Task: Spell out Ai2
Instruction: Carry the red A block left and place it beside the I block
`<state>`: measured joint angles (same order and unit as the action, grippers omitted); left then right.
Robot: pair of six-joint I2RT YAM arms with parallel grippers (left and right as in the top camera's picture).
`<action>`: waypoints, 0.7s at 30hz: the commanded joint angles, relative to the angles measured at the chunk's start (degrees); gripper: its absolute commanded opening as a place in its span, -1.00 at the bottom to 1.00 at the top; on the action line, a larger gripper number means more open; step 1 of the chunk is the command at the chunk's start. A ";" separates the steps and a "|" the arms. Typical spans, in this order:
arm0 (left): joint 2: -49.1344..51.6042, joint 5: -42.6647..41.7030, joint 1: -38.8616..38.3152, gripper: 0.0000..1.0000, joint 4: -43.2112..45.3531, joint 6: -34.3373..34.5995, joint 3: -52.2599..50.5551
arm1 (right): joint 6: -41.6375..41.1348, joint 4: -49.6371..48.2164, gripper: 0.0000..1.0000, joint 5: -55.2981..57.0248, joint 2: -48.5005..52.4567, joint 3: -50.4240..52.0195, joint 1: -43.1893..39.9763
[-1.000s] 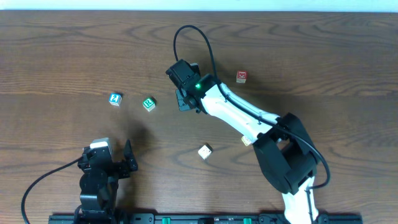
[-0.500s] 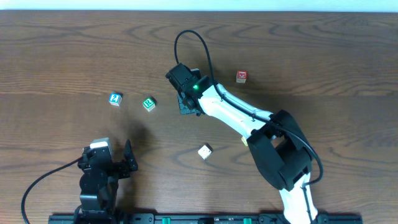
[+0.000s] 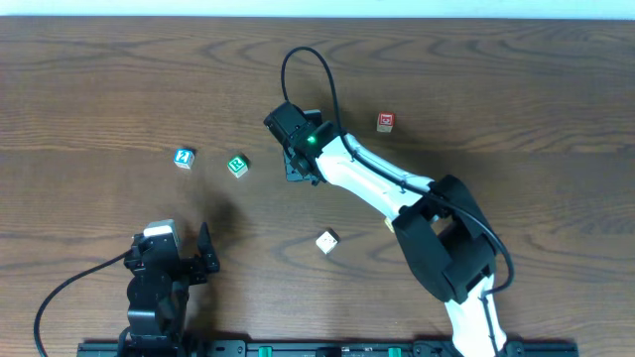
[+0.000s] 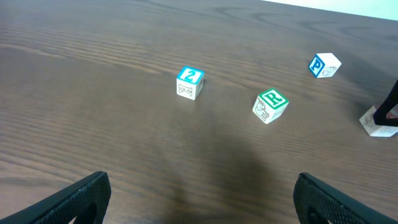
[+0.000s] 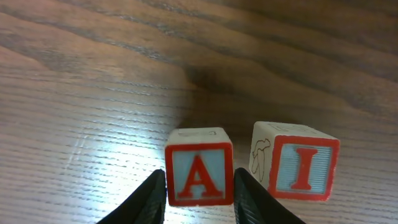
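Right gripper (image 5: 199,190): positioned over the A block (image 5: 199,167), with one finger on each side face. In the right wrist view, no gap shows between either finger and the block, so the gripper is clamped on it. The A block sits flat on the table (image 3: 516,79), with its red letter facing the wrist camera.

I block (image 5: 303,163): just beside the A block, outside the right-hand finger in the wrist view. It is separated by a narrow gap and turned slightly off square. It also rests on the table.

In the overhead view, the right arm extends to the table centre and covers both of these blocks.

2 block (image 4: 189,83): well apart from the right gripper, on the left half of the table. The R block (image 4: 270,106) lies near it on the side toward the right gripper.

P block (image 4: 324,65): farther back, seen in the left wrist view only.

Left gripper (image 4: 199,198): low at the near edge of the table. Its fingers are spread wide and hold nothing.

A red block (image 3: 385,122) and a white block (image 3: 326,241) lie apart from the others.
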<state>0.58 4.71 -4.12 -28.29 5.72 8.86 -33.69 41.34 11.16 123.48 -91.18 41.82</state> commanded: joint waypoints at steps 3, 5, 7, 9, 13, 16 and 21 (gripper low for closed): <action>-0.33 0.20 0.35 0.91 -0.11 -0.83 -0.98 | -1.22 -0.20 -0.27 1.09 1.68 -1.09 0.55; -0.33 0.17 0.35 0.91 -0.11 -0.85 -0.98 | -1.22 -0.22 -0.25 1.11 1.68 -1.09 0.52; -0.33 0.17 0.35 0.91 -0.11 -0.85 -0.98 | -1.22 -0.33 -0.20 1.36 1.68 -1.09 0.48; -0.33 0.17 0.35 0.91 -0.11 -0.85 -0.98 | -1.20 -0.87 -0.14 2.05 1.68 -1.14 0.48; -0.33 0.17 0.35 0.91 -0.11 -0.83 -0.98 | -0.96 -1.09 -0.13 3.72 1.68 -2.45 0.35; -0.33 0.17 0.35 0.91 -0.11 -0.83 -0.98 | -0.79 -1.07 -0.07 4.76 1.68 -4.48 0.07; -0.33 0.17 0.35 0.91 -0.11 -0.85 -0.98 | 3.78 0.22 0.09 7.72 1.66 -13.05 -0.33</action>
<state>0.58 4.71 -4.12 -28.29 5.72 8.86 -32.62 40.62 15.05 124.33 -98.76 41.80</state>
